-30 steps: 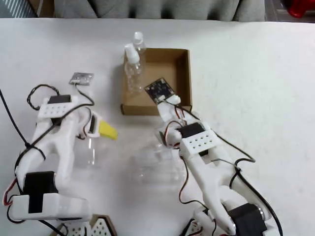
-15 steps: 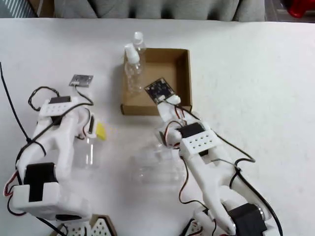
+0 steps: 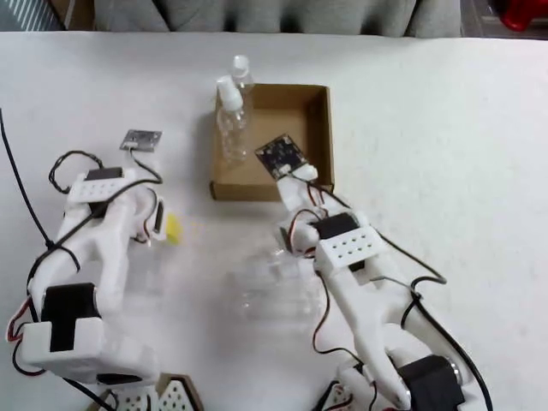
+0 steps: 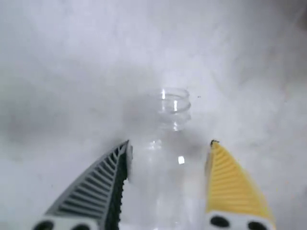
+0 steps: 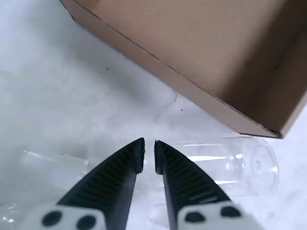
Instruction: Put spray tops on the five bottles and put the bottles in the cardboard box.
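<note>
L hand (image 4: 169,143) clamped round a clear bottle (image 4: 173,108) w/o top, on tabletop's (image 3: 445,128) left side. Mid: 2 topped bottles (image 3: 229,107) at cardboard box's (image 3: 295,111) left-rear corner; in or out, can't tell. R hand (image 5: 149,153) pinched nearly shut, holding nothing, above a lying bottle (image 5: 240,160) just beside box's front wall.

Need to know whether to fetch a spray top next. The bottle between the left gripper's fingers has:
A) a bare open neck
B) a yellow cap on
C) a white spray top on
A: in the left wrist view the bottle between the fingers of the left gripper ends in an open threaded neck with nothing on it.
</note>
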`<state>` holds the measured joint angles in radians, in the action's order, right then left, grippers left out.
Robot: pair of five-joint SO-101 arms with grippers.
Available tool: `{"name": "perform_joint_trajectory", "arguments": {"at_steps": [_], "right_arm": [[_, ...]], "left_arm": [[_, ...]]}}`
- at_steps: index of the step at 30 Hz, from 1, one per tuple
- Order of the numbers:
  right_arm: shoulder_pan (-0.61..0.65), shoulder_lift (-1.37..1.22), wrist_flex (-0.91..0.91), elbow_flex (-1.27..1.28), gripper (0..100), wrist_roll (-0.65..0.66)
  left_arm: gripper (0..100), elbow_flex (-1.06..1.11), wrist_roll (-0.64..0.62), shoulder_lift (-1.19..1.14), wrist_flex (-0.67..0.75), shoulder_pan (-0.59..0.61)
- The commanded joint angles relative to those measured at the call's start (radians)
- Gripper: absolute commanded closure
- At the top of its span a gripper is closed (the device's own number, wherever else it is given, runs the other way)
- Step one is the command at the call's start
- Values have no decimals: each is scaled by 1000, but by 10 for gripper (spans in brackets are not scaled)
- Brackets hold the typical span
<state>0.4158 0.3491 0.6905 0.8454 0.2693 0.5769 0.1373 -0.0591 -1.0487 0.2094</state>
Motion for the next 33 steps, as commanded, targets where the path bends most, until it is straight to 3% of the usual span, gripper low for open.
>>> {"name": "perform_joint_trajectory", "arguments": {"at_steps": [1,9,17,21,23,25,28,33], "right_arm": [[-41,47,97,-55,982,38],[-159,61,532,-336,982,61],[-469,58,673,-473,981,80],[-518,54,780,-474,981,339],[-522,51,835,-468,981,400],[-522,50,883,-466,981,325],[-506,51,900,-448,981,64],[-421,50,759,-311,980,-265]], "left_arm": [[965,-43,11,4,51,12],[977,-43,15,5,40,19],[977,-43,15,7,35,44],[977,-43,15,7,37,41],[977,-43,17,7,37,41],[977,-43,17,7,37,41],[977,-43,17,7,37,41],[977,-43,17,7,37,41]]}}
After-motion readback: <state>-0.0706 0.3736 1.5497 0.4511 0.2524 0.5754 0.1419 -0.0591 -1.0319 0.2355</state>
